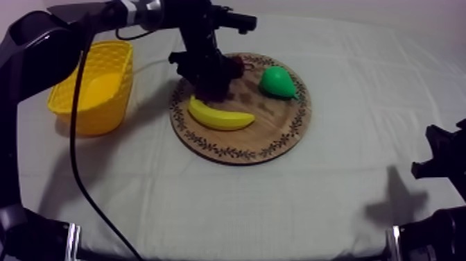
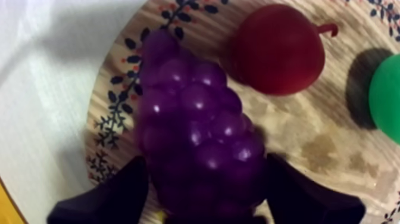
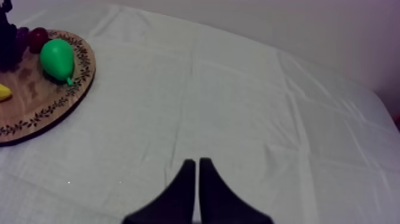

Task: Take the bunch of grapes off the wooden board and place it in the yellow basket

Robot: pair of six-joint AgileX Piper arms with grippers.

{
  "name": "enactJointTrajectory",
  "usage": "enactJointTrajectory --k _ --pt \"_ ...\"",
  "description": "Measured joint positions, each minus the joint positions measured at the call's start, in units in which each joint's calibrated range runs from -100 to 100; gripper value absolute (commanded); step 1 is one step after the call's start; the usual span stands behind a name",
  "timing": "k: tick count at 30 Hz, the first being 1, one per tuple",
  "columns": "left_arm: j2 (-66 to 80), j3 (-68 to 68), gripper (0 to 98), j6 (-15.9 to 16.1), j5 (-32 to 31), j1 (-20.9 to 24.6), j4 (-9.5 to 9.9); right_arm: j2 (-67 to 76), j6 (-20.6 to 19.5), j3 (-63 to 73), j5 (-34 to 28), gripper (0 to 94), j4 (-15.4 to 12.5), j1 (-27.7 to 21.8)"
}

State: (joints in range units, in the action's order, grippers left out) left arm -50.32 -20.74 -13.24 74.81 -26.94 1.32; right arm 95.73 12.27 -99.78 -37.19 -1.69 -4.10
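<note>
Purple fills the gap between my left jaws: the bunch of grapes [image 2: 196, 137] sits between the two black fingers [image 2: 107, 199]. They stand at its sides at the wide end, but these jaws are not yet closed round it. The bunch lies on the wooden board [image 2: 291, 143], its narrow end pointing away from the jaws toward the patterned rim.

Just past the jaws, to one side of the bunch, is the small red fruit [image 2: 277, 50]. It is close beside the grapes, with its stem turned away from them. Farther out on that same side is the green pear [image 2: 390, 98], apart from the red fruit.

Seen from above, my left arm comes in over the board and the jaws are down at its far left part, covering the grapes. The banana [image 1: 218, 116] lies on the board just on the near side of the jaws. The yellow basket [image 1: 97, 87] stands on the desk [image 1: 347, 187] to the left of the jaws, beside the board but not touching it.

My right jaws are pressed together into a narrow wedge with nothing between them, low over the bare grey-white cloth. The board is well away from them, ahead and to their left, with the pear at the edge nearest them and the red fruit behind it.
</note>
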Motion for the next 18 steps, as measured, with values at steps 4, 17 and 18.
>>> enactJointTrajectory --k 4,17,18 --pt "0.69 0.97 53.5 0.16 -2.00 -0.21 0.33 0.00 0.00 0.00 0.00 0.5 0.00 0.00" --pt "3.66 5.09 48.8 0.04 -7.88 -0.28 0.56 0.00 0.00 0.00 0.00 0.5 0.00 0.00" --pt "3.91 5.41 48.5 0.04 -8.36 -0.30 0.56 0.00 0.00 0.00 0.00 0.5 0.00 0.00"
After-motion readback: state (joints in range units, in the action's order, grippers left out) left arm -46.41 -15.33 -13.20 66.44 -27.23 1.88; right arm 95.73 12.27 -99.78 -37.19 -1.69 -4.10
